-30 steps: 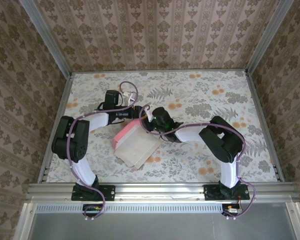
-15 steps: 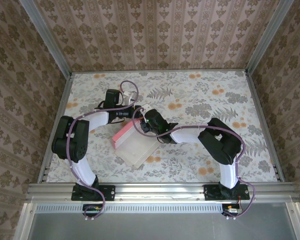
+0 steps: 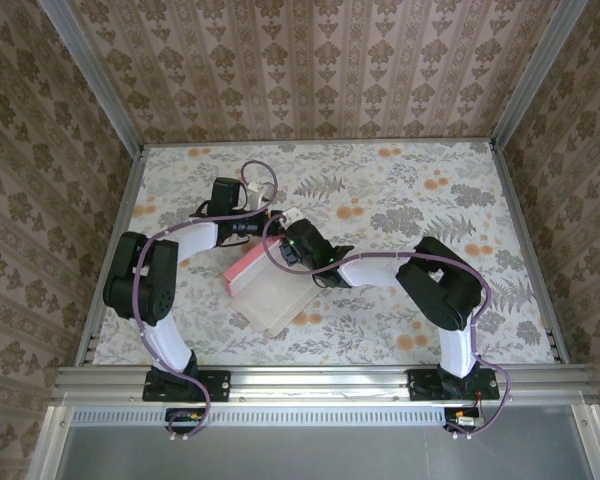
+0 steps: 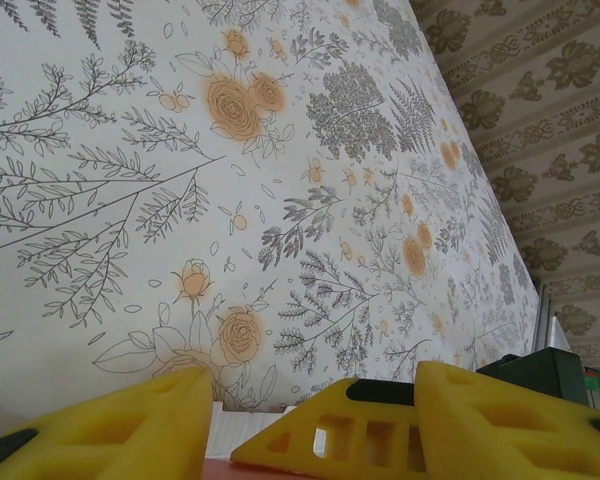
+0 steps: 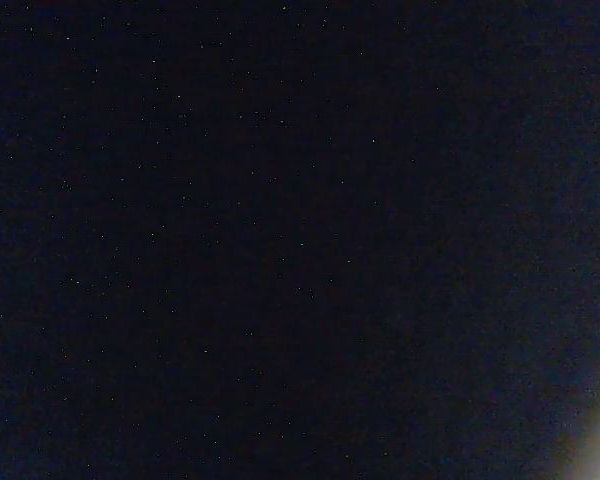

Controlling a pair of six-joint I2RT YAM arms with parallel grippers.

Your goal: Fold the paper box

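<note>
"Paper box (image 3: 276,296) on the floral table (image 3: 410,190): where does it lie?"

"Left of the table's middle, nearer the near edge than the far one, and askew to both. Its pale inside faces up, and a pink side wall (image 3: 246,268) stands along its left."

"And the arms?"

"Both reach to the box's far end and meet there. The right gripper (image 3: 292,247) sits low at the far corner with its pincer pressed together. Its wrist camera is dark, so whether any card is caught between cannot be told. The left gripper (image 4: 285,400) is spread partway. The box's pale edge (image 4: 242,428) sits low between the yellow fingers (image 4: 110,430), not clearly nipped."

"Which step, then?"

"It looks like raising and tucking the far end wall, with the sides already partly up. The next move probably calls for one gripper to steady that wall while the other presses the flap home. It should go gently, since thin card creases."

"Anything in the way?"

"Mostly each other. Two grippers crowd one corner, and a purple cable (image 3: 248,170) loops just beyond."
</note>
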